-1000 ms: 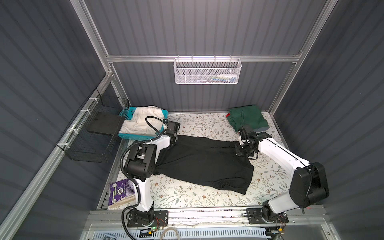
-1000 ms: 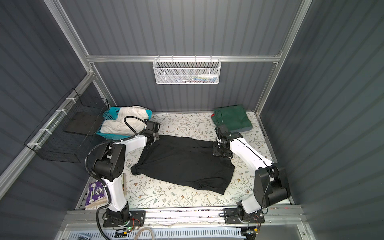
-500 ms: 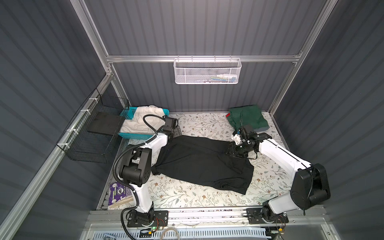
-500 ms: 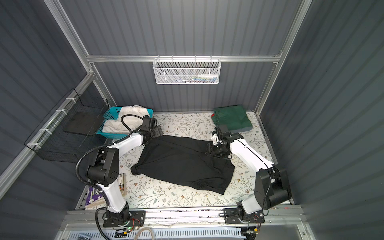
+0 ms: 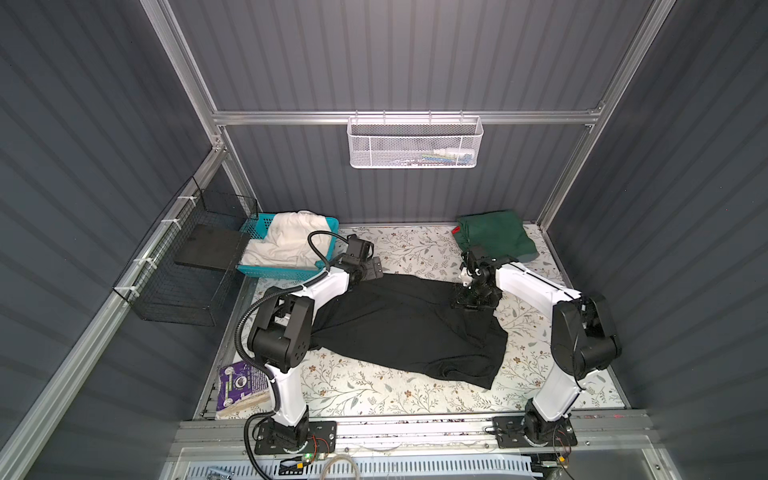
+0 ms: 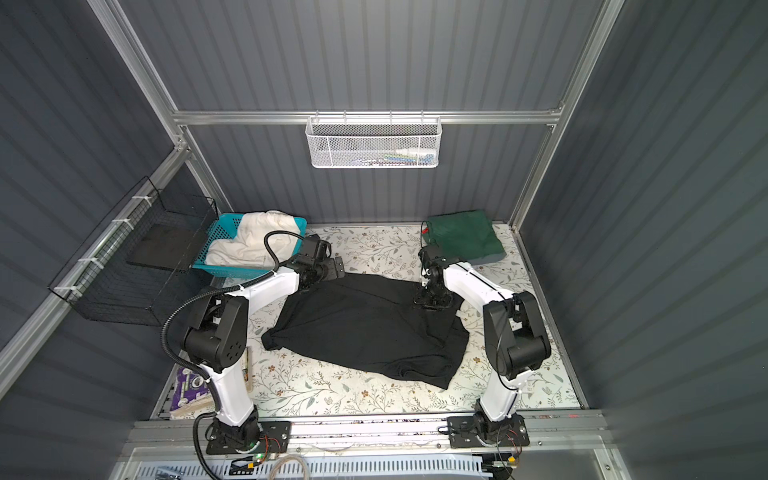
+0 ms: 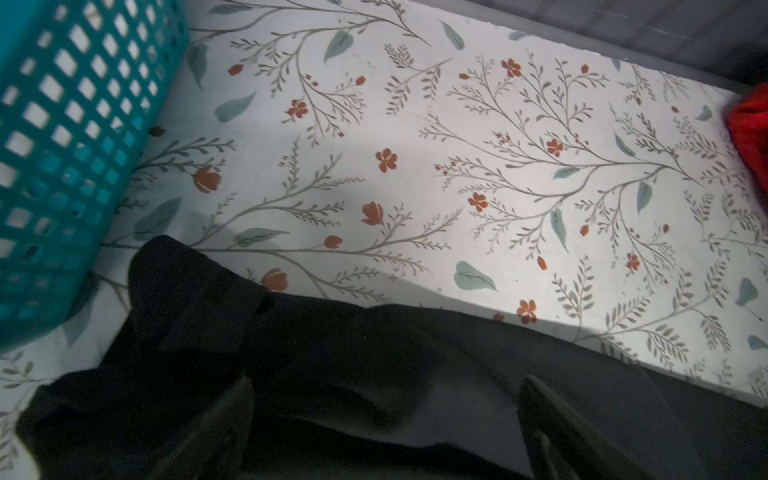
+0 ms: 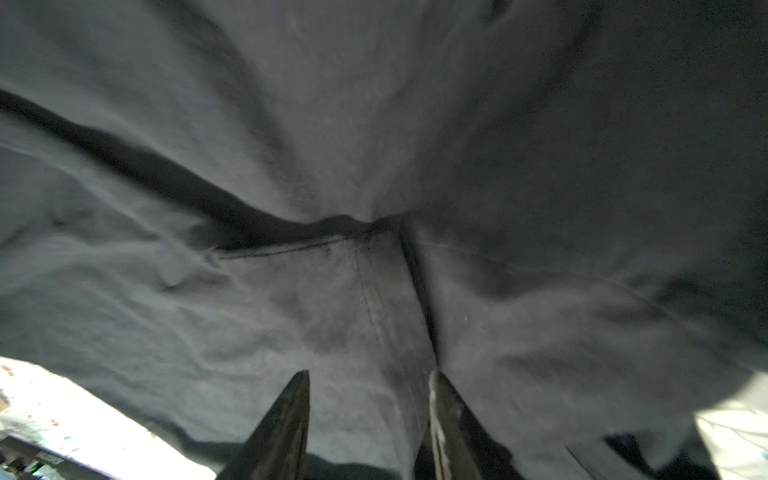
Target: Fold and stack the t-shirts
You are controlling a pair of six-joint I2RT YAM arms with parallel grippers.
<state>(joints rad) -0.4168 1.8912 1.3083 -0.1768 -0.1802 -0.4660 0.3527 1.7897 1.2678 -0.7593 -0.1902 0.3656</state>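
A black t-shirt (image 5: 407, 324) (image 6: 370, 328) lies spread across the middle of the flowered table. My left gripper (image 5: 374, 266) (image 6: 337, 266) (image 7: 382, 399) hangs open just above the shirt's far left corner, beside the basket, with nothing between its fingers. My right gripper (image 5: 471, 301) (image 6: 430, 303) (image 8: 370, 374) points down at the shirt's far right part, jaws apart, tips just above the cloth by a seam. A folded dark green t-shirt (image 5: 494, 237) (image 6: 461, 237) lies at the back right with red cloth (image 5: 456, 230) (image 7: 752, 137) showing under it. A cream-white t-shirt (image 5: 286, 241) (image 6: 253, 241) fills the basket.
The turquoise lattice basket (image 5: 282, 272) (image 6: 216, 237) (image 7: 62, 166) stands at the back left, close to my left gripper. A black wire basket (image 5: 187, 266) hangs on the left wall and a white mesh basket (image 5: 415, 143) on the back wall. A purple packet (image 5: 241, 382) lies front left.
My left gripper has opened wide and let go of the shirt's corner. My right gripper has opened from nearly shut, shifted a little left and come down toward the cloth.
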